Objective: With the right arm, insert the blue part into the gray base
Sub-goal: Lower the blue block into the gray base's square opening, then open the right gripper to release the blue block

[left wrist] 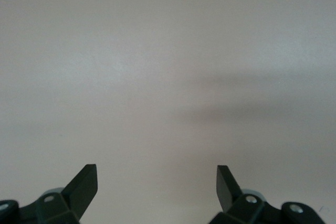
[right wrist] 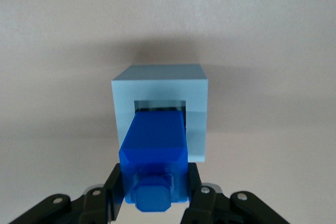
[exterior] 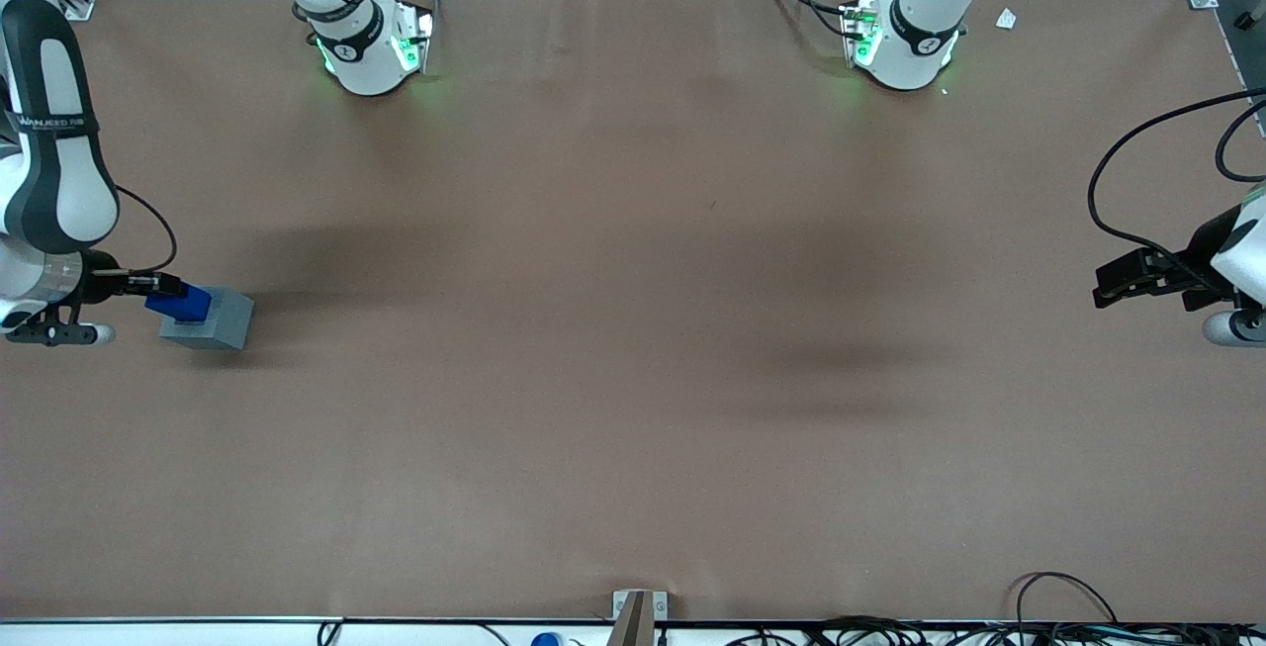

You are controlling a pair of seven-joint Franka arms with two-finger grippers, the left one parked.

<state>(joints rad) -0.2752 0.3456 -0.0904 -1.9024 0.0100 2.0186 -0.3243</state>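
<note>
The right arm [exterior: 54, 146], white with black bands, reaches low over the brown tabletop [exterior: 633, 409] at the working arm's end of the table, its black gripper [exterior: 170, 292] above the gray base [exterior: 210, 320] and pointing down at it. The fingers [right wrist: 111, 192] are clenched on the blue part [exterior: 183, 304], one against each flank of the block.

In the right wrist view the gripper [right wrist: 153, 199] holds the blue part [right wrist: 154, 153] by its wider end, with the small nub facing the camera. The narrower leading end of the block points into the square socket of the gray base [right wrist: 160, 85] and sits at the mouth of the opening, partly within its rim; how deep it reaches cannot be told. The block appears roughly centred in the socket, with a thin dark gap showing along the socket edge above it.

The gray base rests directly on the tabletop, its socket turned upward toward the gripper, and it casts a soft shadow on the surface around it. In the front view the blue part overlaps the edge of the gray base that faces the arm, so the two read as touching.

A thin black cable [exterior: 148, 221] loops from the arm's wrist above the gripper.
</note>
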